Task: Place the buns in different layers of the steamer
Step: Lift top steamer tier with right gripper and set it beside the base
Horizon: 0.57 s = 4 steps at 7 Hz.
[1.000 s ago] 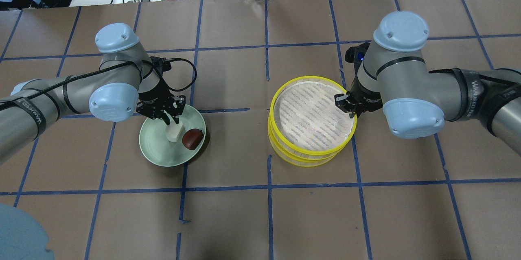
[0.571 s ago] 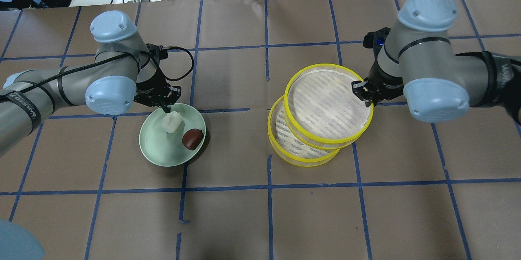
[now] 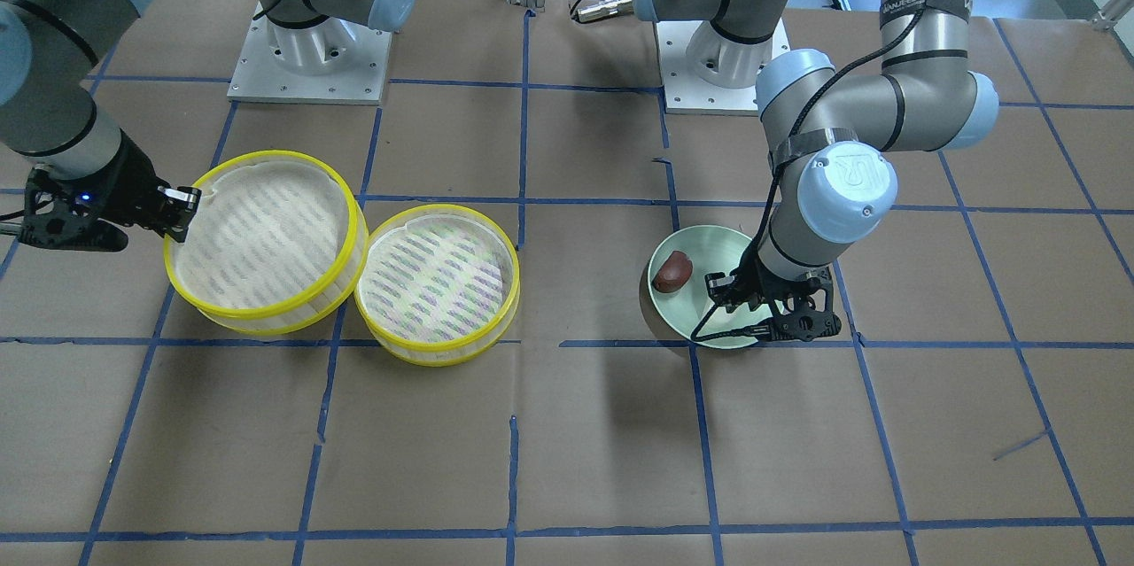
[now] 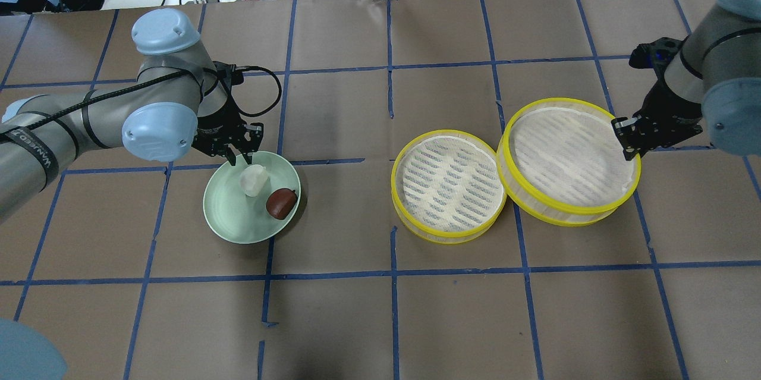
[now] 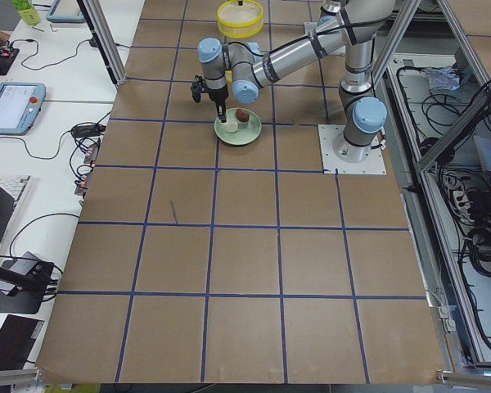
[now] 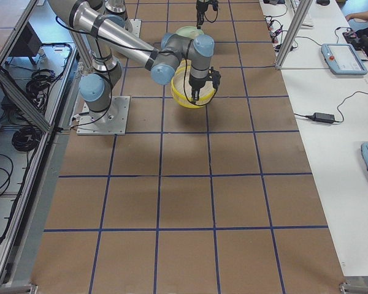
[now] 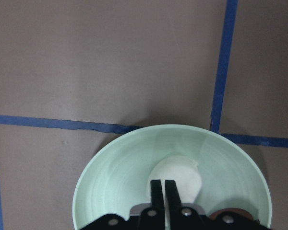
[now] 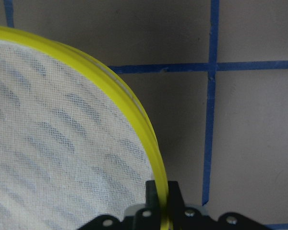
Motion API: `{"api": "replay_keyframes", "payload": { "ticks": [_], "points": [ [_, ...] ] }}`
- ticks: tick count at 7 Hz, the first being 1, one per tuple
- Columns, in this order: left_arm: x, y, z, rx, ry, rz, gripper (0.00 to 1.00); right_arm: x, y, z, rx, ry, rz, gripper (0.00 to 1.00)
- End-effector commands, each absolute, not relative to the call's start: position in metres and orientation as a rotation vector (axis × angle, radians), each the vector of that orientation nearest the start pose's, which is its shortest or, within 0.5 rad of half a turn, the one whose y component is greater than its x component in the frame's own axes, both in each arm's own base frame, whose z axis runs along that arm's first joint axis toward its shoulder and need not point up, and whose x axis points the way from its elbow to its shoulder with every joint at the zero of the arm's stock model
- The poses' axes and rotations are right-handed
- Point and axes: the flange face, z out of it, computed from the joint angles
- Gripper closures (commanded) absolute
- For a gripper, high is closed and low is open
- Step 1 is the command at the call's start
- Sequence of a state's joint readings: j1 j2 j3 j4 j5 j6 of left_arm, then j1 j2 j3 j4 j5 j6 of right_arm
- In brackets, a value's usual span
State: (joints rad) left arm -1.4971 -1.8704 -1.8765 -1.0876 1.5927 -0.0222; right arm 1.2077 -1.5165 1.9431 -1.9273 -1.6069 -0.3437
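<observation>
Yellow-rimmed and free: the top tray point(image 4: 565, 154) is off the stack! A second ago it sat on its twin. Now my right gripper point(image 4: 626, 145), clamped on its rim, has carried it out to the side away from the plate point(image 4: 229, 219). The bottom tray point(image 4: 446, 184) lies between it and the plate. Their edges overlap, and the carried one is still in the air. Both liner floors are open to me, with nothing in either.

My left gripper point(image 4: 239, 160) has come up off the white bun point(image 4: 254, 179). Its fingers are together, holding nothing, over the white bun. The white bun has shifted slightly and sits on the plate, with the brown bun point(image 4: 281, 203) just beside it. All the loading lies ahead.
</observation>
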Motion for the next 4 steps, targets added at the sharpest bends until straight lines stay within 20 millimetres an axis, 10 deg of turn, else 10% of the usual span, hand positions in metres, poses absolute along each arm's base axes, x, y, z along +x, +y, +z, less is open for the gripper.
{"api": "replay_keyframes", "payload": {
  "ticks": [1,4],
  "points": [
    [-0.095,-0.530,0.215,-0.158,3.140,0.258,0.02,-0.063,-0.486,0.318,0.022,3.146,0.127,0.96],
    [-0.095,-0.532,0.195,-0.150,3.136,0.308,0.08,-0.063,-0.485,0.318,0.022,3.145,0.129,0.96]
  ]
}}
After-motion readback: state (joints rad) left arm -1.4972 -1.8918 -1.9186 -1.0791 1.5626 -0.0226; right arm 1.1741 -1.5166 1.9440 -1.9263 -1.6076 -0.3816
